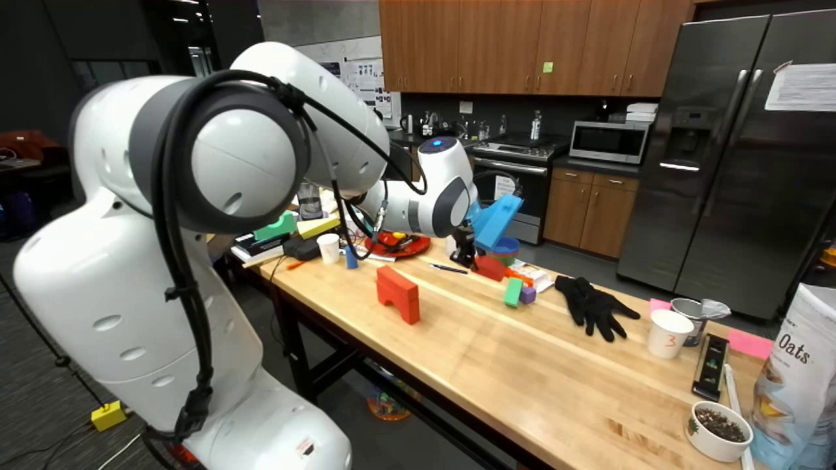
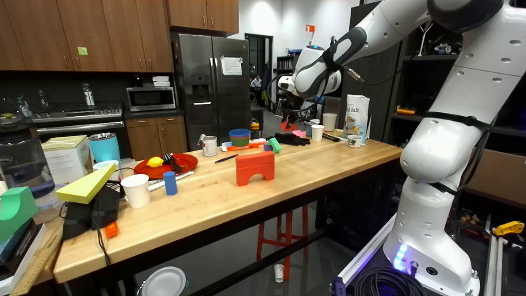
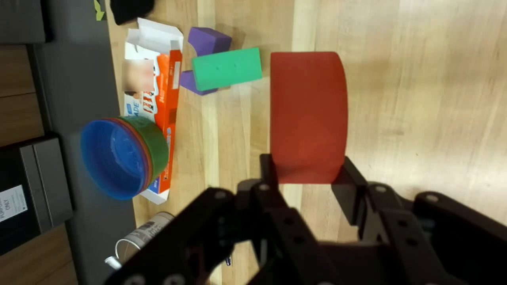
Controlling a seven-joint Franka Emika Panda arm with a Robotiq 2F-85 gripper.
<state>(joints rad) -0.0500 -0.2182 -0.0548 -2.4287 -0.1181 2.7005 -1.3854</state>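
Observation:
My gripper [image 3: 309, 168] is shut on a red block [image 3: 309, 114] with one curved side edge; the pads press its two sides near the lower end in the wrist view. In both exterior views the gripper [image 1: 465, 251] holds the red block [image 2: 289, 125] above the table. Left of it in the wrist view lies a green block [image 3: 227, 69], with purple pieces [image 3: 209, 40] showing around and partly under it. Nearer the table's middle, a red arch with a red block on top [image 2: 254, 166] stands upright.
Stacked bowls [image 3: 122, 158], an orange-white box [image 3: 170, 107] and a can [image 2: 210, 146] line the far edge. Black gloves [image 1: 591, 303], a paper cup [image 1: 669, 333] and an oats bag [image 1: 793, 365] stand toward one end; a red plate [image 2: 189, 161] and blue cylinder [image 2: 170, 183] toward the opposite end.

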